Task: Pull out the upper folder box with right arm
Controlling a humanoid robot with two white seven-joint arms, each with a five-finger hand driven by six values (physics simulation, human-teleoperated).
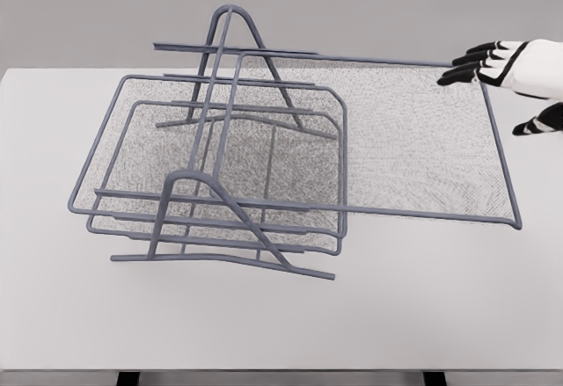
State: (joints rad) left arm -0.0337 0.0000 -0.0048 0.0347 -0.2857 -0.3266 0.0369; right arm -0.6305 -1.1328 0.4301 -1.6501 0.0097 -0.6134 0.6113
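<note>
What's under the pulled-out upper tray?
Through its mesh, the upper tray shows only white table beneath its extended part. The lower tray sits under its left end, inside the rack.

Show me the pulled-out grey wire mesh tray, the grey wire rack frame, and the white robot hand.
Grey wire mesh tray [422, 140], head view, mesh floor.
Grey wire rack frame [230, 17], head view, rear arch top.
Right hand [493, 62], head view, hand's middle.
</note>
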